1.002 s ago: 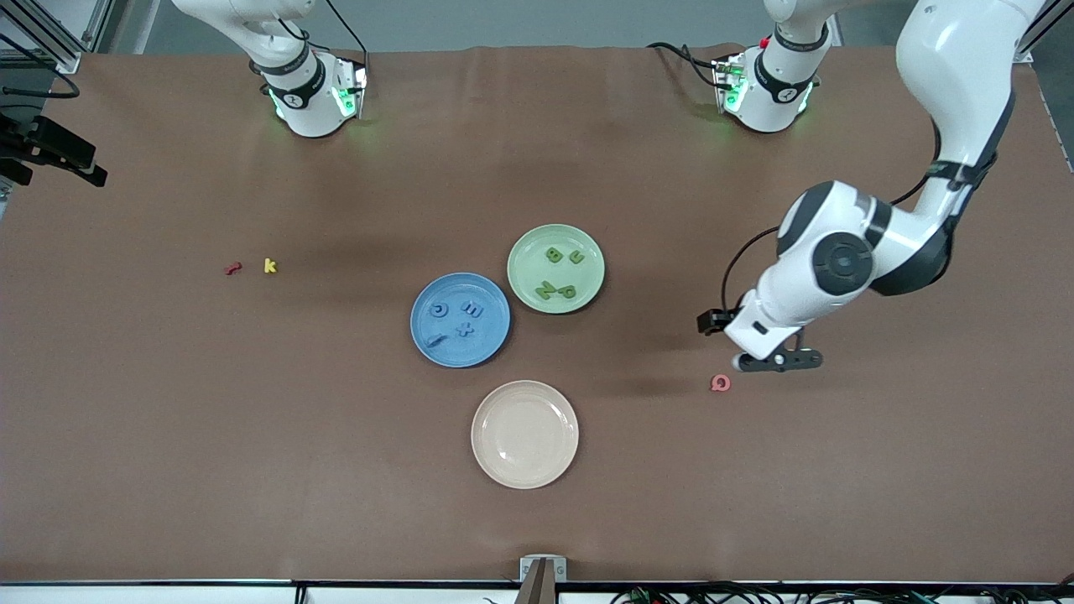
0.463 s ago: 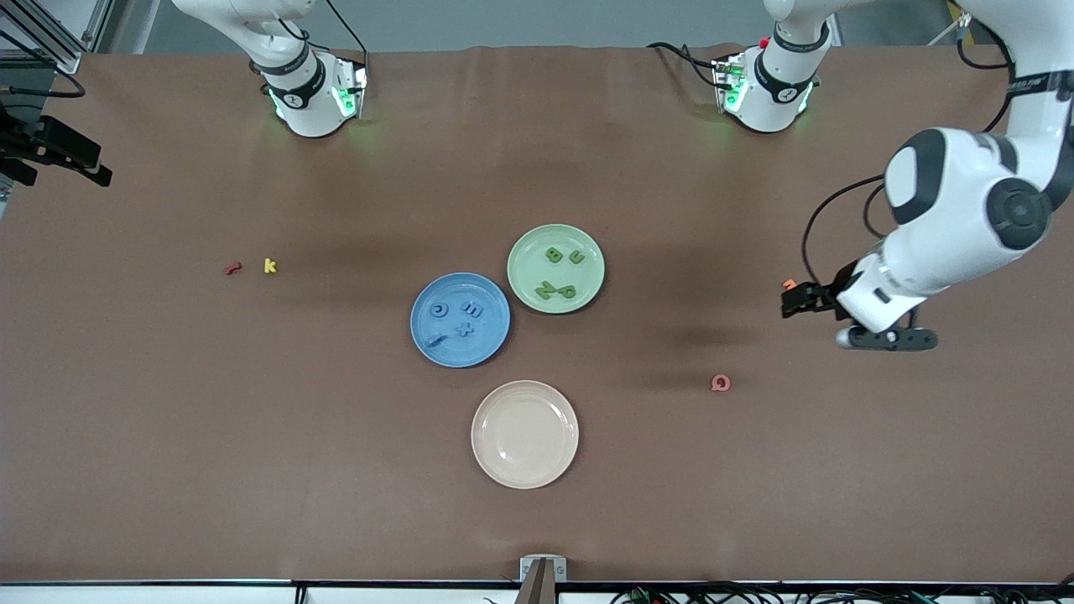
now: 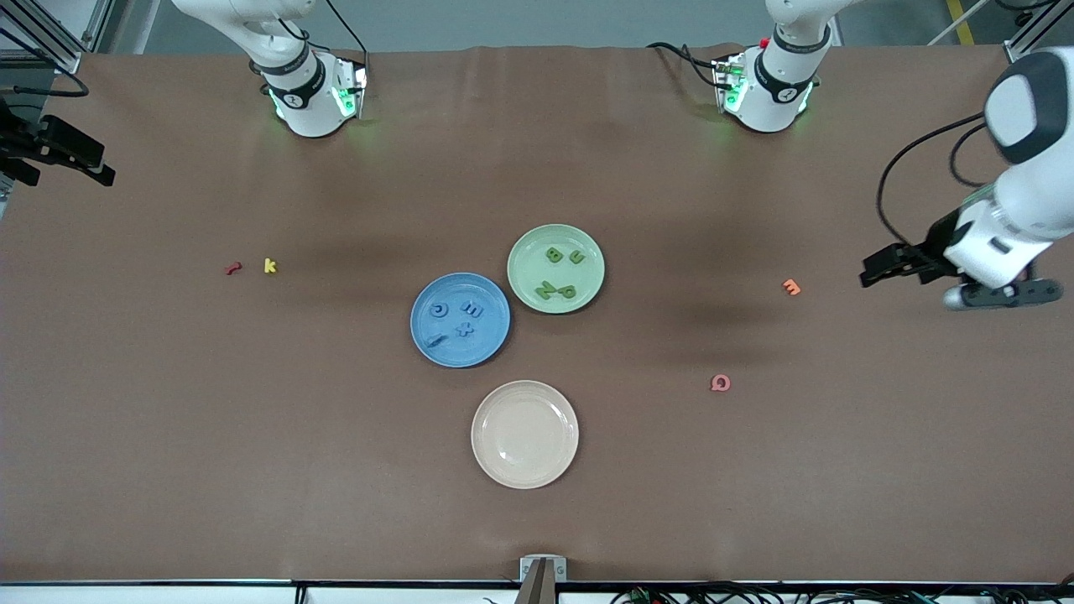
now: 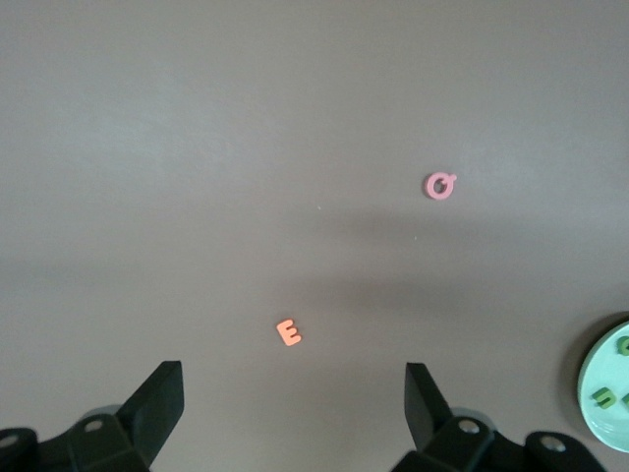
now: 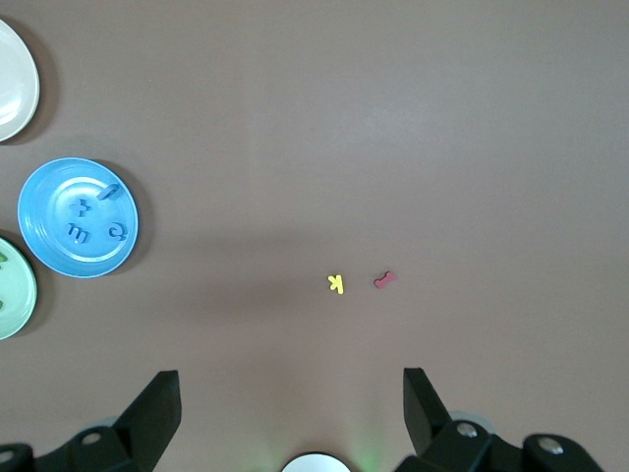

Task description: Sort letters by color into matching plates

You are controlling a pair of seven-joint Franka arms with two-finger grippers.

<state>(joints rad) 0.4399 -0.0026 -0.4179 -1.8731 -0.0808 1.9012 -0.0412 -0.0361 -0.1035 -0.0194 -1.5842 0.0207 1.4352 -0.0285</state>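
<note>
The blue plate (image 3: 460,352) holds several blue letters (image 3: 463,329). Close beside it, the green plate (image 3: 537,252) holds several green letters (image 3: 554,289). My left gripper (image 3: 1003,294) hangs open and empty over bare table at the left arm's end. In the left wrist view the left gripper (image 4: 295,379) has nothing between its fingers, and the orange E (image 4: 288,333) lies off past them. My right gripper (image 5: 292,383) is open and empty, high above its own base, and waits.
An orange E (image 3: 790,287) and a pink Q (image 3: 720,383) lie loose toward the left arm's end. A yellow k (image 3: 269,266) and a red letter (image 3: 233,268) lie toward the right arm's end. A cream plate (image 3: 524,470) sits nearer the front camera than the blue plate.
The left arm has swung away from over the pink Q toward its own end of the table, uncovering the orange E. Its gripper stayed open. The right arm has not moved.
</note>
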